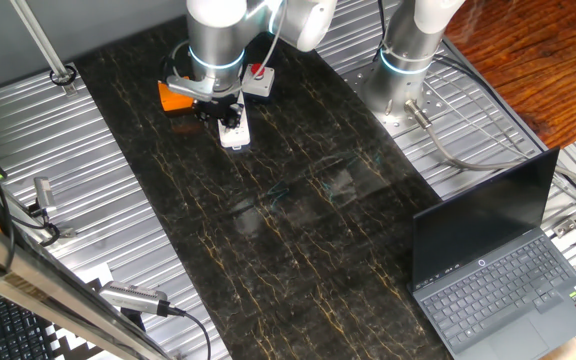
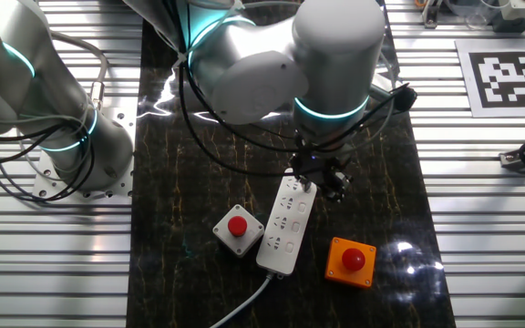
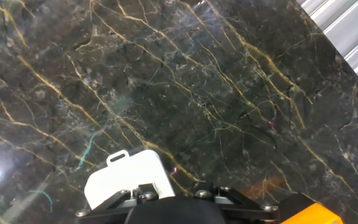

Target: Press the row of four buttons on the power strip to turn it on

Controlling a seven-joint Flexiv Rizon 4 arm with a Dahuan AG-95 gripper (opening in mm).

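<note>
The gripper (image 2: 320,173) hangs low over the far end of the strip (image 2: 283,225), its dark fingers right at the strip's end. Whether they touch it cannot be told, nor how far open they stand: no view shows the fingertips clearly, and it grasps nothing that can be seen.

The strip lies flat on the dark marbled table (image 1: 298,200), between the grey box (image 2: 239,230) and the orange box (image 2: 351,261). In the hand view only its rounded white end (image 3: 129,177) shows, just ahead of the gripper's base.

Its long axis runs from under the gripper sideways to the direction of the arm's base, slightly slanted, with its cable (image 2: 244,305) leaving the end away from the gripper.
</note>
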